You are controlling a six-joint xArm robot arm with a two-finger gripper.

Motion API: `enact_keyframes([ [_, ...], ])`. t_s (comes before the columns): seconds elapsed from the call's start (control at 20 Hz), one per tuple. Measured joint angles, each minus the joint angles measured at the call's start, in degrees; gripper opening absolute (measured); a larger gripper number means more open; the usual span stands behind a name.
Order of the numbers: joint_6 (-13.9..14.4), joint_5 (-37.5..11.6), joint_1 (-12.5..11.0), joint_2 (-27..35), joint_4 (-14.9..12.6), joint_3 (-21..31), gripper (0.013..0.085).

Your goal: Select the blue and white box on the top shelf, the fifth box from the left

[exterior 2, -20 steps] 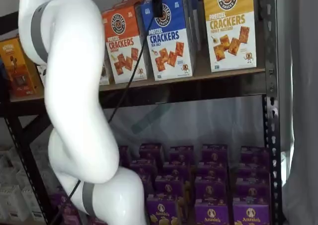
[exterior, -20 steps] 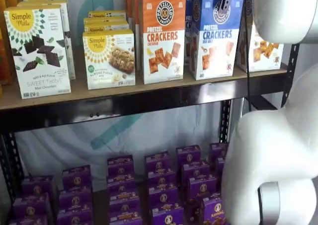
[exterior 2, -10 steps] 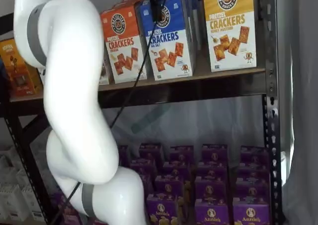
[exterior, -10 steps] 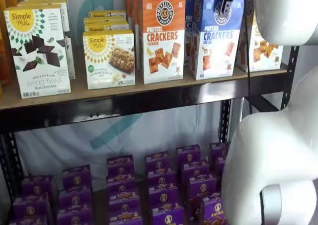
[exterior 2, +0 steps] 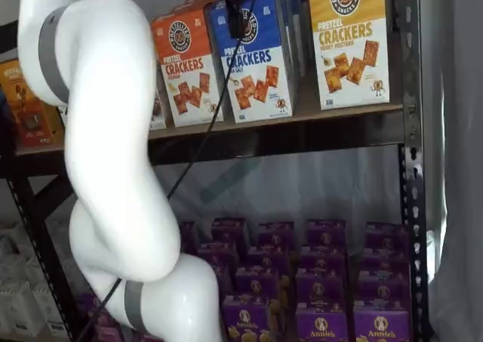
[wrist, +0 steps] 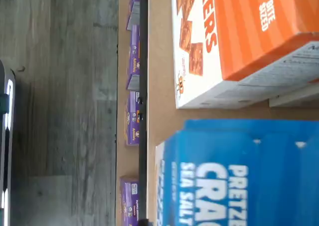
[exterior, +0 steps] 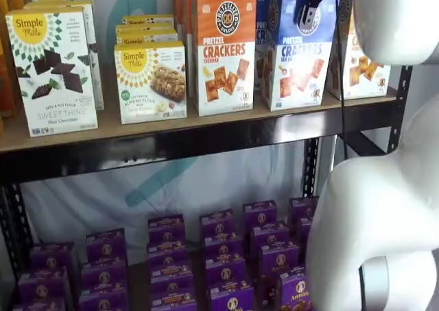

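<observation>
The blue and white box (exterior: 298,60) stands on the top shelf (exterior: 206,122) between an orange-topped and a yellow-topped cracker box. It leans slightly out of line in both shelf views (exterior 2: 256,66). My gripper (exterior: 306,5) hangs from above at the box's top edge. One black finger (exterior 2: 235,19) lies over the box's front face by the round logo, and the fingers are closed on the box top. The wrist view shows the box's blue top and front (wrist: 239,176) very close, above the tan shelf board (wrist: 159,86).
The orange-topped cheddar box (exterior: 223,50) stands right beside it on the left, the yellow-topped box (exterior 2: 351,40) on the right. Simple Mills boxes (exterior: 53,71) stand further left. Purple boxes (exterior: 219,256) fill the lower shelf. My white arm (exterior 2: 113,146) and its cable hang in front.
The blue and white box has tilted and shifted a little to the left with the gripper at its top. The arm's upper part has moved slightly.
</observation>
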Motion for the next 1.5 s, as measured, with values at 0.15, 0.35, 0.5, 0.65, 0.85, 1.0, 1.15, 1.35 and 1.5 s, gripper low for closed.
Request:
enact_keyframes([
  [0.15,-0.1,-0.1,-0.1,0.0,0.0,0.1,0.0650],
  [0.35,-0.2,-0.1,-0.2,0.0,0.2,0.2,0.0650],
  [0.5,-0.2,-0.2,-0.2,0.0,0.3,0.3,0.0650],
  [0.65,-0.3,-0.2,-0.3,0.0,0.3,0.4,0.0610],
  [0.85,-0.4,0.0,-0.5,0.0,0.5,0.3,0.0530],
  [1.0,-0.5,0.3,-0.8,0.1,0.8,0.0,0.0530],
  [1.15,-0.6,0.6,-0.9,0.2,1.0,-0.3,0.0530],
  [1.35,-0.5,1.9,-1.2,0.3,1.6,-1.0,0.0530],
  [1.5,-0.3,3.9,-1.6,0.4,2.4,-2.1,0.0530],
])
